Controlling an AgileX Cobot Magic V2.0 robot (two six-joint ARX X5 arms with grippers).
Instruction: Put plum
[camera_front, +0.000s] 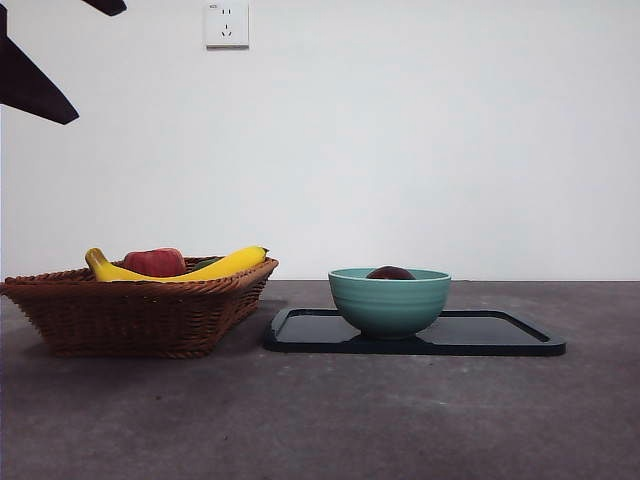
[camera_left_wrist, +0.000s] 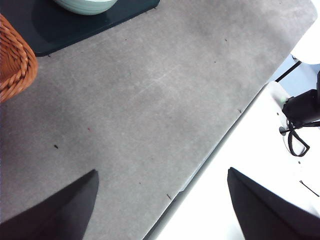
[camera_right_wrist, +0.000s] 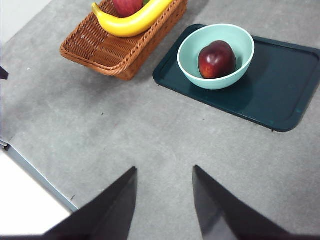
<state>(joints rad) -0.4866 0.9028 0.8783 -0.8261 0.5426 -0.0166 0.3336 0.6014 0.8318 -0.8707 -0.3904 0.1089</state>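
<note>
R gripper (camera_right_wrist: 164, 200): jaws apart w/ a moderate gap, nothing between them, hanging over bare gray table (camera_right_wrist: 150, 135), off the tray's near edge, well apart from the bowl. L gripper (camera_left_wrist: 162, 205): jaws spread wide, empty, above the table edge, well clear of the bowl; only a bit of bowl, tray corner and basket rim show in its wrist cam. Front cam: just black arm tips at the top corner on the basket side.

Plum (camera_right_wrist: 217, 59): dark maroon, glossy, sitting inside the teal bowl (camera_right_wrist: 216, 80); in front cam only its top pokes above the rim. Bowl is on the dark tray (camera_right_wrist: 280, 95), at the tray end nearest the basket. Wicker basket (camera_right_wrist: 110, 55) just beside the tray, not clearly touching; holds a banana (camera_right_wrist: 135, 20) and a red fruit (camera_front: 154, 262). Wall outlet (camera_front: 227, 24) on the white wall above and behind the basket.
</note>
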